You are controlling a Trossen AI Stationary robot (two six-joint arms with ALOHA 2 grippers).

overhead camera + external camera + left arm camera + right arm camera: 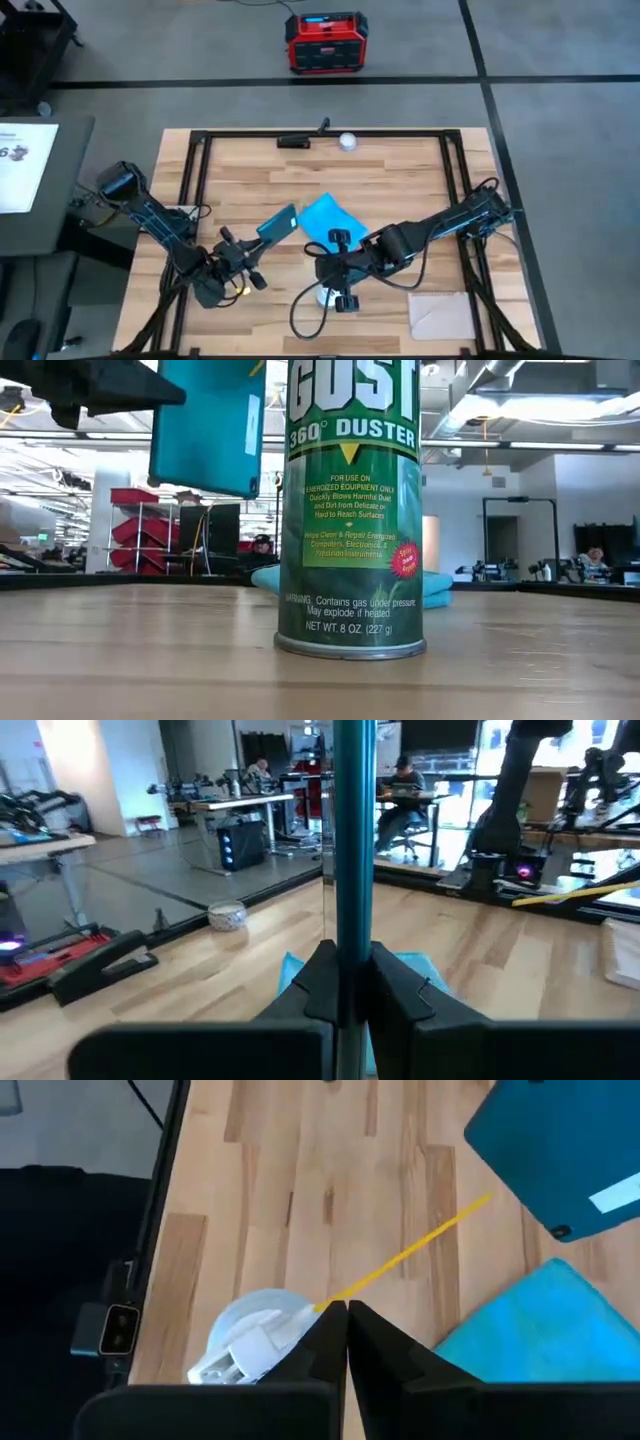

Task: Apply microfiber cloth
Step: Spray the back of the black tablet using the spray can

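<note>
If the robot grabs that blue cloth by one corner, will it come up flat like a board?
Probably not. The microfiber cloth lies flat on the table, but it looks soft and would likely droop and fold. It seems thin, so probably light. It likely won't roll or slide far, though a push could bunch it.

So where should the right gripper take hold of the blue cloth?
Probably at the cloth's near corner, coming straight down. It lies flat and loose on the table, so a pinch at a free corner should lift it. The left gripper holds the tablet raised over its left edge, so keep to the right side. The right gripper is shut above the duster can.
</note>
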